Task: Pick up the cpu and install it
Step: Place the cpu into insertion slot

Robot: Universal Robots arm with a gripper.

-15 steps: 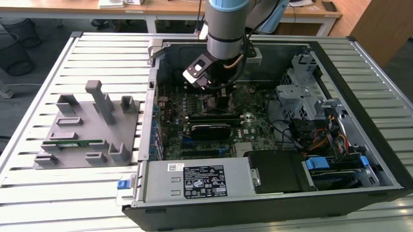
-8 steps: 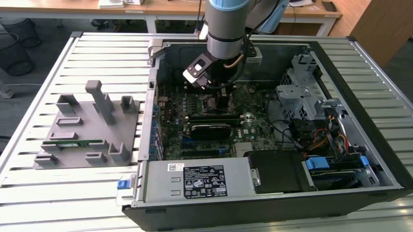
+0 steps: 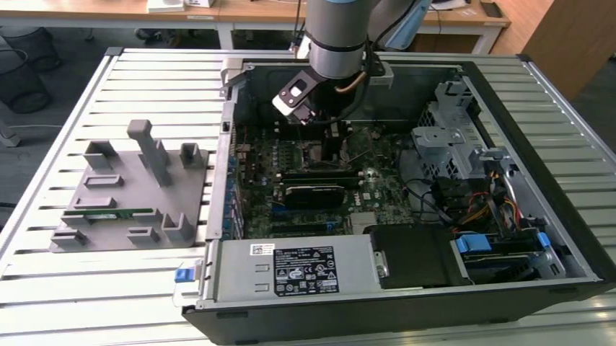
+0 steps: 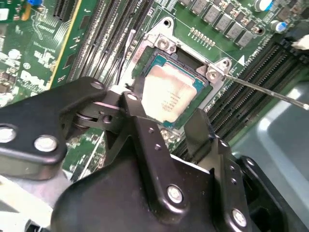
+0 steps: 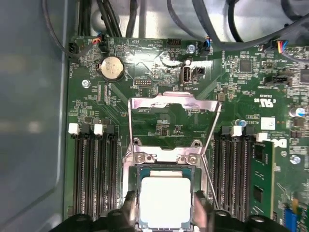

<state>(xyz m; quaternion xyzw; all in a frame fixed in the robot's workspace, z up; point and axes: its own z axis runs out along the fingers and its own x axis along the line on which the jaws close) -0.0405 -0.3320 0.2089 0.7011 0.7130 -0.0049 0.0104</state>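
I had the gripper (image 3: 330, 143) reaching down into the open computer case (image 3: 385, 321). Its two fingers (image 4: 133, 104) stood open at opposite edges of the one cpu (image 5: 164, 200), not yet clamped on it. The cpu, silver top up, lay square inside the socket (image 5: 166, 156) directly under the fingertips. I could not tell whether it was fully seated or just above the contacts.

One hinged metal frame (image 5: 174, 103) stood thrown open just beyond the fingertips, and one thin wire lever (image 4: 270, 92) stuck out free beside the socket. I counted two screws (image 4: 165, 45) on the socket's bracket, at the edge away from the gripper.

Memory slots (image 5: 89, 174) ran along both sides of the gripper, with two white latches (image 5: 73, 128) on each side, four in all. One green memory stick (image 5: 260, 181) sat in the outermost slot on one side. One round coin battery (image 5: 112, 67) lay farther out on the green board (image 5: 231, 96), past the open frame.

In the exterior view, one grey holder tray (image 3: 68, 238) rested on the slatted table (image 3: 144, 79), well apart from the gripper toward the exterior view's left. It carried one spare memory stick (image 3: 115, 213).
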